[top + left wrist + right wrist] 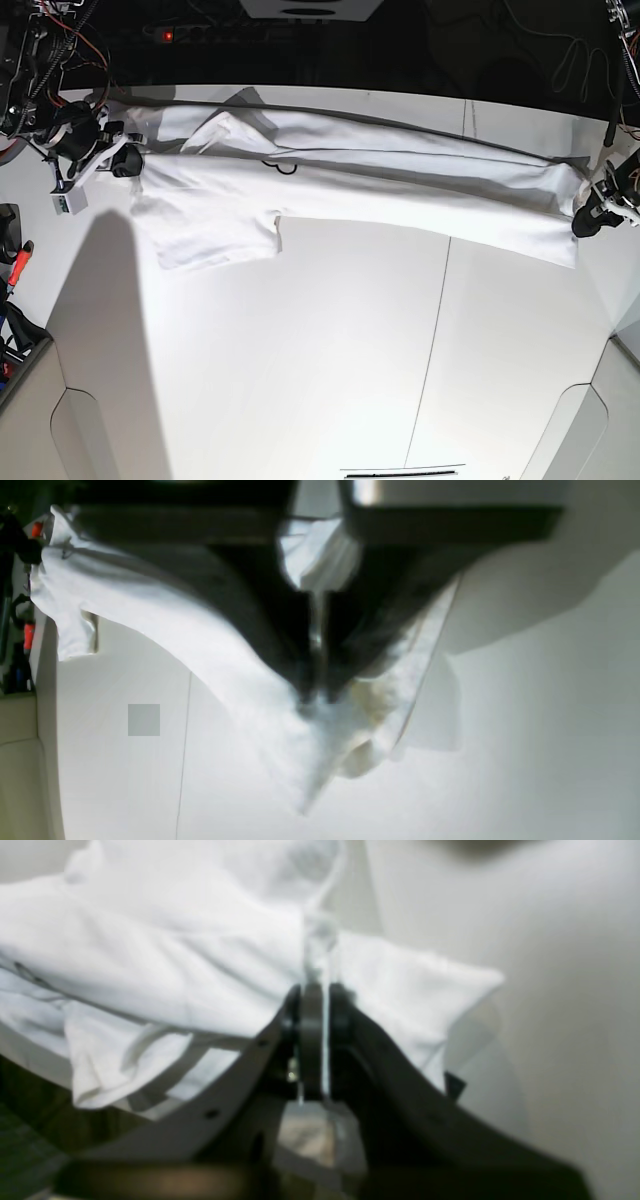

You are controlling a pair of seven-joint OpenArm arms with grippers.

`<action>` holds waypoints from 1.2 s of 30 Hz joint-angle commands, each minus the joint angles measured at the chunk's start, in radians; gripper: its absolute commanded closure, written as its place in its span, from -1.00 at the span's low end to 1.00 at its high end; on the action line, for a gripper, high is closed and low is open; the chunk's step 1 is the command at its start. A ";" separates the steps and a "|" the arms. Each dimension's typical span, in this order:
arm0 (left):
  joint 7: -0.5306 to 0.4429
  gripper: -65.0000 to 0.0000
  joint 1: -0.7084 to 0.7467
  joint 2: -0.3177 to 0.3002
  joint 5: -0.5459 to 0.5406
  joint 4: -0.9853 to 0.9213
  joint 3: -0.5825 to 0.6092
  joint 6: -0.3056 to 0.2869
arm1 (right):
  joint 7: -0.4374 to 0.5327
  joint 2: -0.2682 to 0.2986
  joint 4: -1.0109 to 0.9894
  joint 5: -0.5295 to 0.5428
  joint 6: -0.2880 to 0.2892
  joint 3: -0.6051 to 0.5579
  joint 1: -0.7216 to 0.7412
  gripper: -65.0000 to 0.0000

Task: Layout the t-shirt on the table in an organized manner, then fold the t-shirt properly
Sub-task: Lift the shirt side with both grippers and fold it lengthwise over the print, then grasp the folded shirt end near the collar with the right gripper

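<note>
The white t-shirt (380,190) is stretched in a long band across the far part of the table (330,360), one sleeve (215,240) lying flat at the left. My right gripper (130,160) grips its left end; in the right wrist view this gripper (320,990) has its fingers nearly together with the t-shirt (175,965) pinched between them. My left gripper (585,222) holds the right end; in the left wrist view the gripper (315,697) is blurred, fingers close on bunched t-shirt (200,630) cloth. A small dark curved print shows.
A thin dark seam (435,330) runs front to back across the table. Cables and electronics (40,40) crowd the back left, with a red-handled tool (15,262) at the left edge. The table's far edge lies just behind the shirt.
</note>
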 commanded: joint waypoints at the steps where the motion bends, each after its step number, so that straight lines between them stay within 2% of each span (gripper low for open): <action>1: -0.017 0.45 -0.013 -0.027 -0.021 0.016 -0.007 -0.012 | 0.002 0.014 0.018 0.011 0.000 0.006 0.009 0.45; 2: -0.017 0.39 -0.013 -0.029 -0.021 0.016 -0.007 -0.012 | 0.002 0.014 0.028 0.011 0.000 0.006 0.008 0.27; 3: -0.017 0.38 -0.013 -0.033 -0.023 0.016 -0.007 -0.012 | -0.006 0.014 0.048 0.012 0.000 0.006 0.008 0.22; 9: 0.006 0.38 -0.013 -0.043 -0.100 0.028 -0.100 -0.012 | -0.037 0.013 0.279 0.033 0.000 0.050 0.009 0.22; 13: 0.006 0.38 -0.013 -0.043 -0.099 0.041 -0.163 -0.012 | 0.016 0.013 0.382 0.032 -0.001 0.066 0.015 0.22; 16: 0.006 0.38 -0.013 -0.040 -0.098 0.042 -0.166 -0.012 | 0.046 -0.017 0.364 0.001 -0.002 0.066 0.051 0.22; 19: 0.006 0.38 -0.013 -0.029 -0.099 0.042 -0.166 -0.012 | 0.075 -0.051 0.279 -0.017 -0.002 0.050 0.116 0.11; 22: 0.006 0.38 -0.013 -0.015 -0.094 0.042 -0.161 -0.012 | 0.076 -0.059 0.141 -0.023 -0.006 0.025 0.208 -0.02; 30: 0.013 0.38 -0.013 -0.010 -0.080 0.042 -0.160 -0.012 | 0.077 -0.059 -0.270 -0.072 -0.008 0.018 0.449 -0.02; 36: 0.013 0.38 -0.013 -0.010 -0.081 0.042 -0.160 -0.012 | 0.094 -0.059 -0.499 -0.114 -0.009 0.018 0.518 -0.02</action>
